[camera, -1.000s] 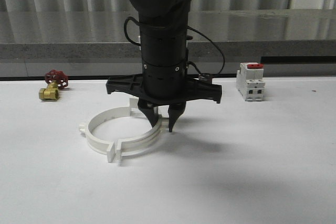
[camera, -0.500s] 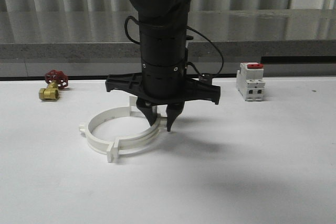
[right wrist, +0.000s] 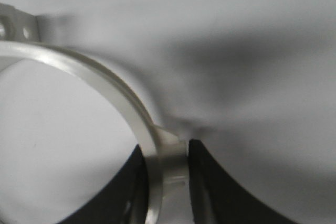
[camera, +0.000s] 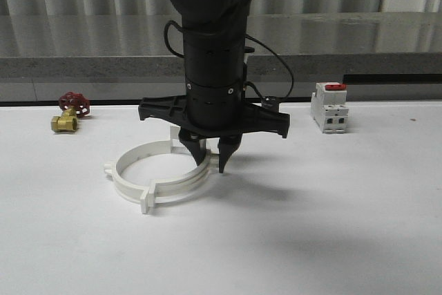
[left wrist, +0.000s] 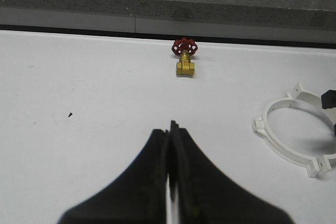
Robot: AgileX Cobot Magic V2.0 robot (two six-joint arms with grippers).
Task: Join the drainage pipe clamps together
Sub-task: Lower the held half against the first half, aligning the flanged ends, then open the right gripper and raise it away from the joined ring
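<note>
We see a thick, glossy black arm [camera: 210,46] with a looping black cable [camera: 280,60] and a gripper [camera: 210,164] with pointed fingers.

Right tool [camera: 210,160] and arm are hiding the rear right arc of the drainage pipe clamps [camera: 153,188]; in the left wrist view the frame edge is cutting off their ring, and close up they are blurring

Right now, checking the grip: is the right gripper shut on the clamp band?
Yes, the right gripper is shut on the clamp band; its fingers press both faces.
</note>
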